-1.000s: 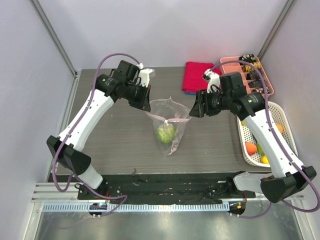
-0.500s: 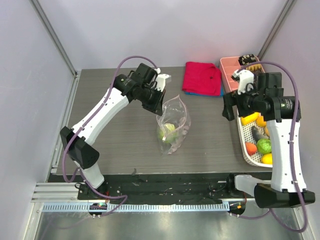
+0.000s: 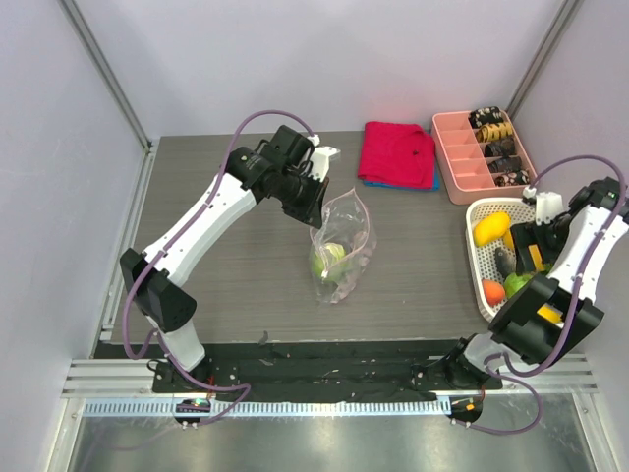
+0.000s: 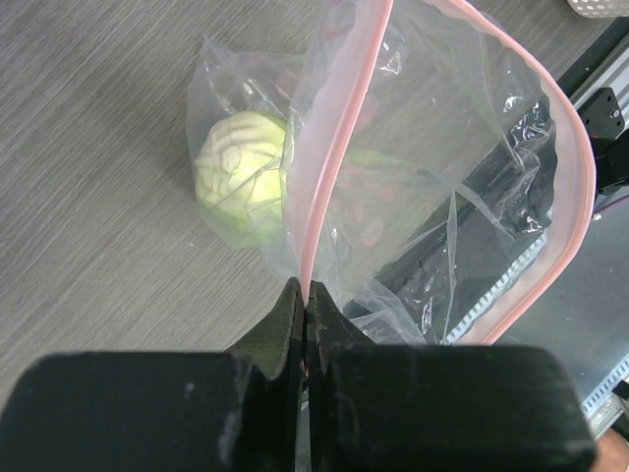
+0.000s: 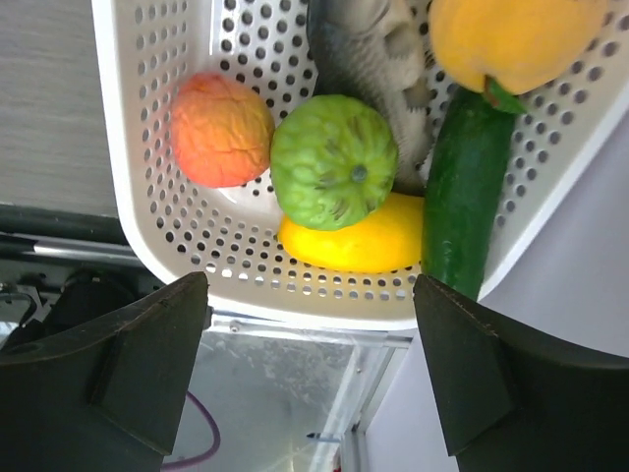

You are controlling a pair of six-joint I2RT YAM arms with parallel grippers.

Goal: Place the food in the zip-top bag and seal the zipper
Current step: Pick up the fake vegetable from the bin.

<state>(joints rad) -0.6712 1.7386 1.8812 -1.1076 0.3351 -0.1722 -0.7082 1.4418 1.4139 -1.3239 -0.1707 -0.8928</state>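
Swung over from the bag [image 3: 344, 236], our right gripper [image 5: 310, 295] is hovering wide open above the fruit [image 5: 334, 162] in the basket [image 5: 128, 147], so we are likely going for the next piece; our left gripper [image 4: 303, 295] is pinching the zipper [image 4: 329, 167], one green cabbage [image 4: 241, 172] already inside.

Robot lab, no question: a boxed-in test cell, not a kitchen. Grey wood-grain table [image 3: 236, 265] sits mid-frame, with plain white panel walls [image 3: 324, 59] on 3 sides of it and alu frame posts [image 3: 108, 74] at its far corners. Along the table's near edge there's a black mounting plate [image 3: 324, 369], an alu rail [image 3: 93, 379] and a slotted cable duct [image 3: 295, 407]. Two white arms are bolted there, left arm [image 3: 197, 231] & right arm [image 3: 575, 251], purple cables [image 3: 270, 112] looping off them. Props on the table's right side include a perforated white basket [image 5: 157, 118] w/ toy produce [image 5: 334, 162], and a pink compartment tray [image 3: 462, 162] at the far right corner.
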